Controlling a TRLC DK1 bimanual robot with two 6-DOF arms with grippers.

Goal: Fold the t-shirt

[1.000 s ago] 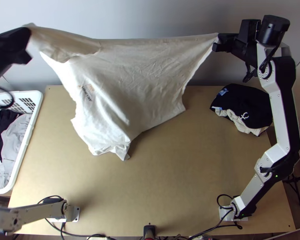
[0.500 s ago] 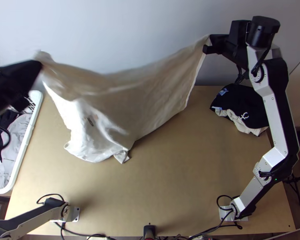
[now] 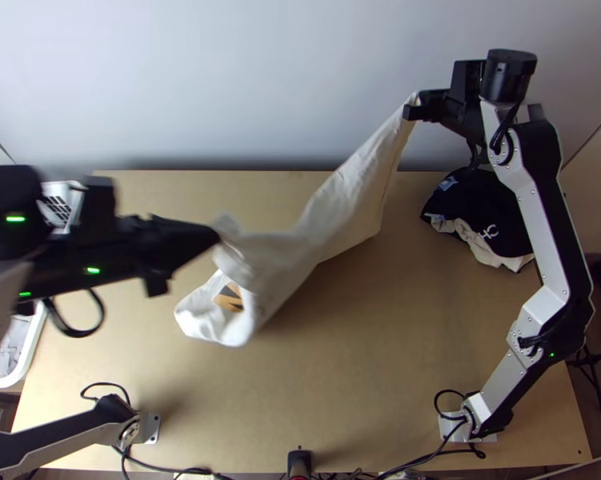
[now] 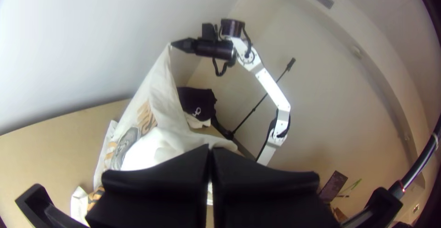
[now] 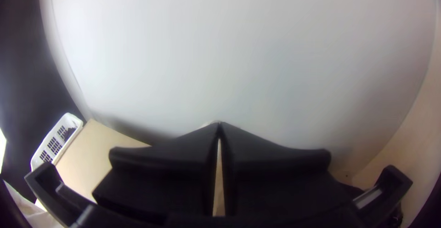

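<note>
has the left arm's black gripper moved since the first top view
Yes. Against the white plastic basket, the left gripper has swung rightward and toward the near edge of the light wooden table in the top view.

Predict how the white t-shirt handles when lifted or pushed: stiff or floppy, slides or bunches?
Likely floppy: the t-shirt slopes down in soft folds from the raised right end effector. Pushed, it would probably bunch rather than slide flat, since its low end already curls over. Not fragile, I'd guess: no tear visible.
</note>
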